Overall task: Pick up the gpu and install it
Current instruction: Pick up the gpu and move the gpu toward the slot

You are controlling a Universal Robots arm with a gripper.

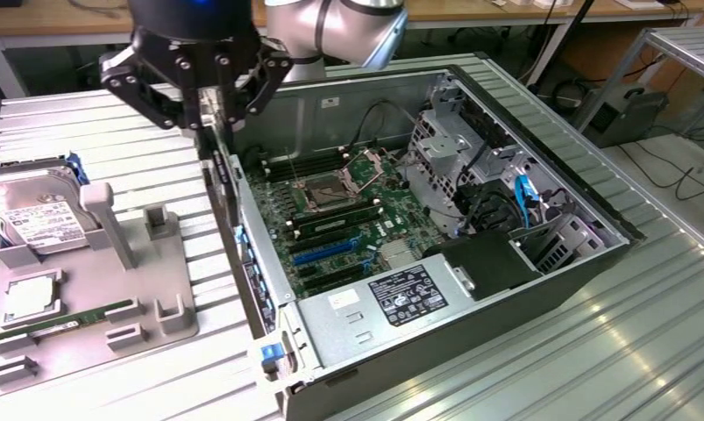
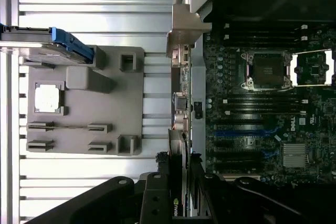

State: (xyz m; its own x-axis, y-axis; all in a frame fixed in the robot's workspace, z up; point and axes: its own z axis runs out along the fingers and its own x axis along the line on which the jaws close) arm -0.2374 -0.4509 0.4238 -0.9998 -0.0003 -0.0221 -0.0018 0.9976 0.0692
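1. Step in hand, as I judge it: bringing the gpu (image 1: 219, 175) to the computer case (image 1: 469, 333). To do this well, I keep the card upright, its lower edge about square to the blue slots (image 1: 323, 250) on the motherboard (image 1: 352, 219), and its bracket toward the case wall.
2. My end effector (image 1: 211, 114) stands half closed, fingers clamped on the gpu's upper edge.
3. The gpu hangs edge-on just above the case wall that faces the gray fixture (image 1: 152, 289) on the tabletop (image 1: 117, 123), not yet seated.
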